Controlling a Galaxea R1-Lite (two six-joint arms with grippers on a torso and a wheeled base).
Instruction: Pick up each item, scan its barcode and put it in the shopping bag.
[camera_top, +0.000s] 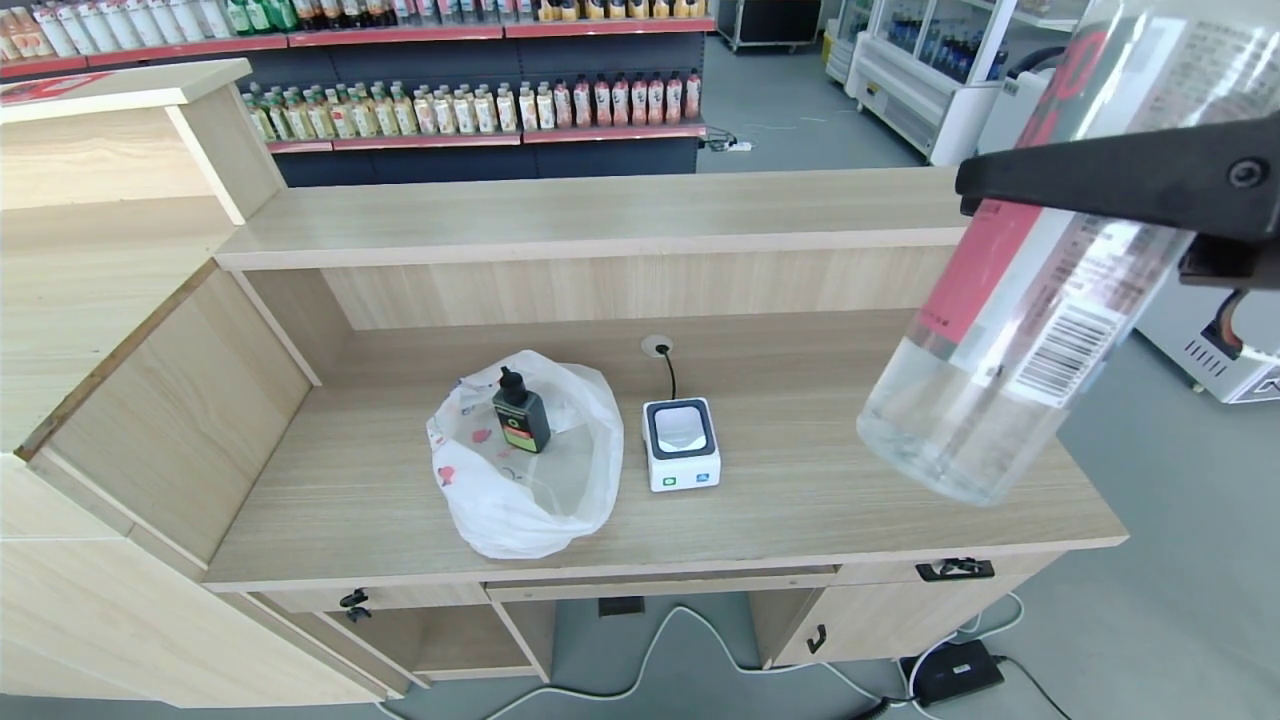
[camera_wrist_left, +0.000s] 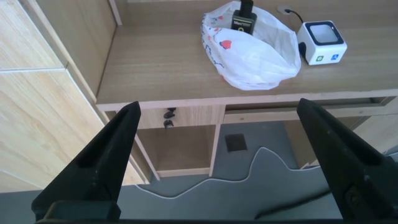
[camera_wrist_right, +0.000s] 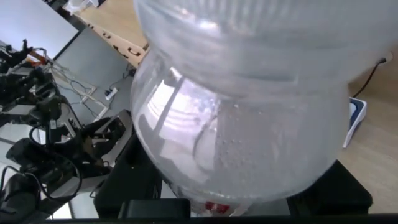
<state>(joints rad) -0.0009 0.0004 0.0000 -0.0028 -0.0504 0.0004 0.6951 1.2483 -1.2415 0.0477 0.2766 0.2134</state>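
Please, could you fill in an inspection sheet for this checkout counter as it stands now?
Surface: wooden counter, no spills seen.
Job's things: white shopping bag lies slumped; dark bottle at its far opening; scanner beside it; clear bottle held up in the air.
Clutter: nothing seen.
Grippers: right gripper shut on the clear bottle; left gripper open, raised before the counter's front.
Cables: scanner cable runs to a hole in the counter; white cable under the counter.
Surroundings: shelves of bottles, chiller behind.

Right gripper (camera_top: 1012, 190) holds clear bottle (camera_top: 1010, 340), seemingly over counter (camera_top: 800, 500) edge
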